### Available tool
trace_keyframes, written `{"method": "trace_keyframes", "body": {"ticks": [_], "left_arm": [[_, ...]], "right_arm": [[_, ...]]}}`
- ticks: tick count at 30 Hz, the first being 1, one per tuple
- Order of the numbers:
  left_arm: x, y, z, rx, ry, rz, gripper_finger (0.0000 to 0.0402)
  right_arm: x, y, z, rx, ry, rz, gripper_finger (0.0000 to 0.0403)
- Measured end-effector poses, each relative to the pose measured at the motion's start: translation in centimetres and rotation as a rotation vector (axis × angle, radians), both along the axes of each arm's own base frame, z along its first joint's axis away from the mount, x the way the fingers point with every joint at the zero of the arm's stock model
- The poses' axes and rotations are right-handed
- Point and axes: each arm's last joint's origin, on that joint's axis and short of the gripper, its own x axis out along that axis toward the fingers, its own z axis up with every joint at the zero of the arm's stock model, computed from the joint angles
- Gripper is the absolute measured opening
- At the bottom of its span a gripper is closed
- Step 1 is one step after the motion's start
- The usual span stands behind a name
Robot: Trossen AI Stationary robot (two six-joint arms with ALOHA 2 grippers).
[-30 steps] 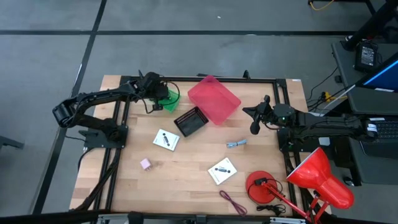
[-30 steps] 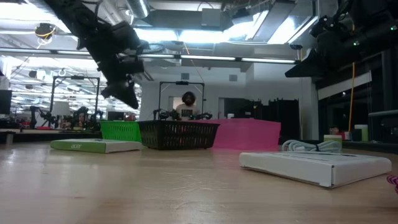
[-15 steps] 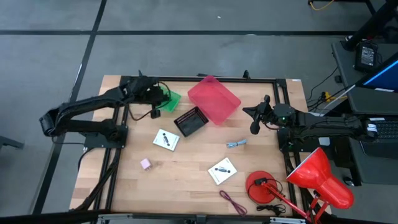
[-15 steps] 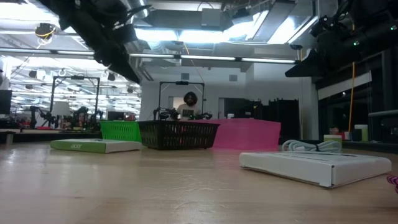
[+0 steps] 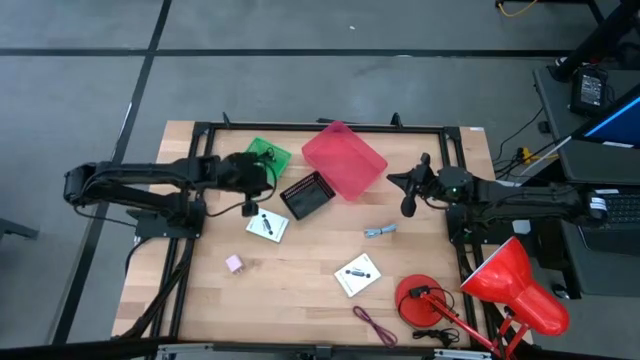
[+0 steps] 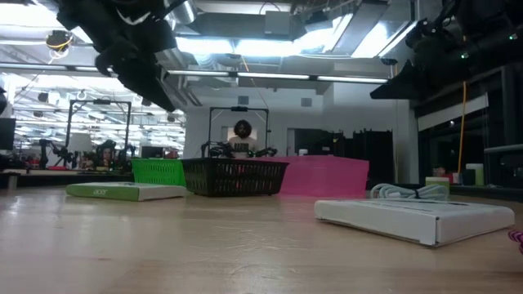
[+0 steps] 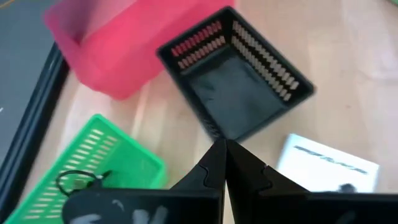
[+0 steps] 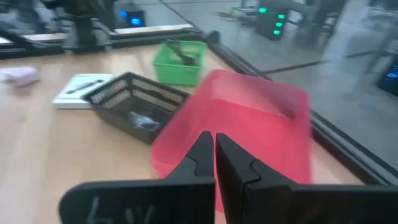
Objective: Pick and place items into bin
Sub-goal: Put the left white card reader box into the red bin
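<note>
Two white cards remain on the wood: one (image 5: pixel 267 224) just near of the black basket (image 5: pixel 306 195), the other (image 5: pixel 358 274) further right and nearer. We also see the pink cube (image 5: pixel 234 264), the grey-blue piece (image 5: pixel 380 231) and the maroon cord (image 5: pixel 373 325) lying loose, none binned. Our left gripper (image 5: pixel 251 200) hangs just left of the first card, fingers pressed together and empty; we judge it is starting toward a pickup, so it must spread and descend. Our right gripper (image 5: pixel 408 196), also pressed shut, waits beside the pink bin (image 5: pixel 343 159). A green basket (image 5: pixel 266 159) sits far left. We read "acer" on one card in the low view.
</note>
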Motion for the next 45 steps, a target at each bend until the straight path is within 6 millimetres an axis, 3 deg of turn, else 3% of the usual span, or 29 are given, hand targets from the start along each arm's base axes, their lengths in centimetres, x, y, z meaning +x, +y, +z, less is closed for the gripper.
{"method": "trace_keyframes", "body": {"ticks": [13,24,35,45], "left_arm": [[-0.3,-4.7,-0.7,-0.129,0.064,0.034,0.0001],[0.3,-8.0,-3.1,-0.132,0.204,0.051,0.0003],[-0.8,-8.5,-3.9,-0.151,0.327,0.132,0.0002],[-1.2,-8.4,-4.1,-0.19,0.361,0.198,0.0003]], "right_arm": [[2.1,0.9,-0.6,0.018,-0.009,0.144,0.0],[3.9,2.5,-0.7,0.02,-0.092,0.289,0.0],[6.0,5.0,-1.3,0.032,-0.098,0.411,0.0],[11.0,6.0,0.6,0.005,-0.012,0.438,0.0]]}}
